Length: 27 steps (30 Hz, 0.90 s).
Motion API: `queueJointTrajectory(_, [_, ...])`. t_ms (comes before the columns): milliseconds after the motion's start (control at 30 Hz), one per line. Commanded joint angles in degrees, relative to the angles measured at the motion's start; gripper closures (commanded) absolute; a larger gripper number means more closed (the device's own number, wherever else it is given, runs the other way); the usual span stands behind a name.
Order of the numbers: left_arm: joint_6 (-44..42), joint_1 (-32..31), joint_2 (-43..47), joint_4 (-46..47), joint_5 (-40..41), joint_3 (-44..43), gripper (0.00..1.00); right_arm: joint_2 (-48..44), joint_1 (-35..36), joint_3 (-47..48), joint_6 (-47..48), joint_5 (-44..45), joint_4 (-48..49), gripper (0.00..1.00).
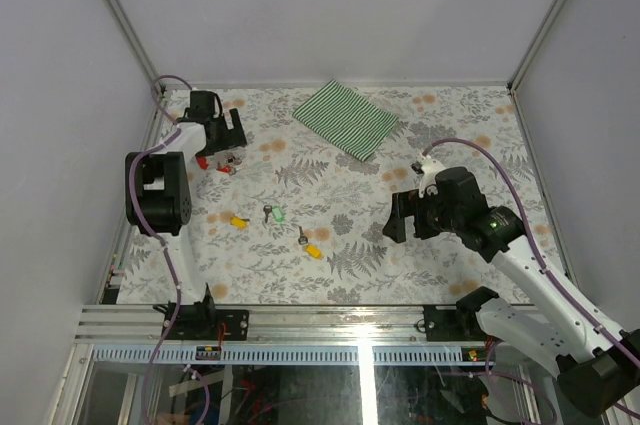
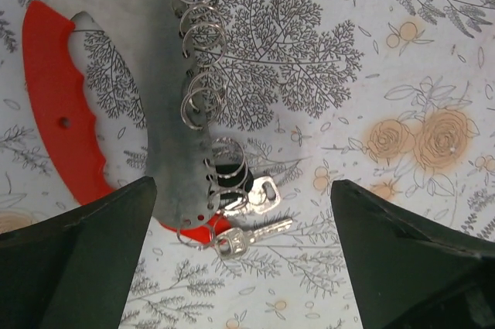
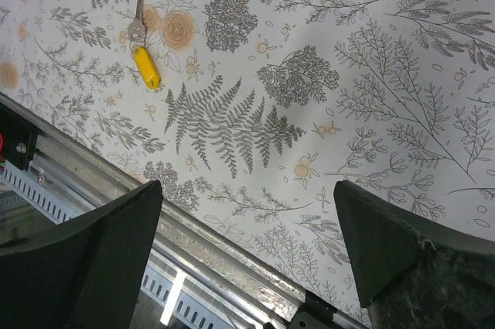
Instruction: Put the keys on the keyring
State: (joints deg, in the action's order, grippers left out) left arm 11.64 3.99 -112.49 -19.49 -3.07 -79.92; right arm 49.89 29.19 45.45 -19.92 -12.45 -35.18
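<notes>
1. Keys (image 1: 275,213) lie loose on the worktop (image 1: 340,190), trailing from the keyring (image 2: 155,89) toward the right pincer (image 3: 247,183); the last yellow key (image 1: 311,249) points its shank back at the keyring.
2. Both pincers gape wide, empty; the left pincer (image 2: 242,183) hovers over the keyring.
3. Keyring: red grip, grey plate, wire rings.

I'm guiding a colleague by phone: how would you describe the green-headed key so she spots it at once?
Start at the green striped cloth at the far side of the table. Come toward the near edge to a loose row of three small keys. The green-headed key is the middle one; the yellow-headed keys flank it.
</notes>
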Motion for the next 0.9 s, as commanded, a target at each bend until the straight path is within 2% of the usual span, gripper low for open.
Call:
queueJointTrajectory(0, [-2.0, 0.7, -2.8, 1.4, 2.0, -4.0, 0.00, -0.7, -0.3, -0.3, 0.6, -2.7, 2.3, 0.01])
queueJointTrajectory(200, [-2.5, 1.0, -4.8, 1.1, 4.4, -5.0, 0.00, 0.2, -0.2, -0.3, 1.1, -3.9, 2.8, 0.01])
queueJointTrajectory(867, [-3.1, 0.9, -8.6, -2.2, 2.1, -7.2, 0.00, 1.0, -0.3, -0.5, 1.7, -5.4, 2.9, 0.01])
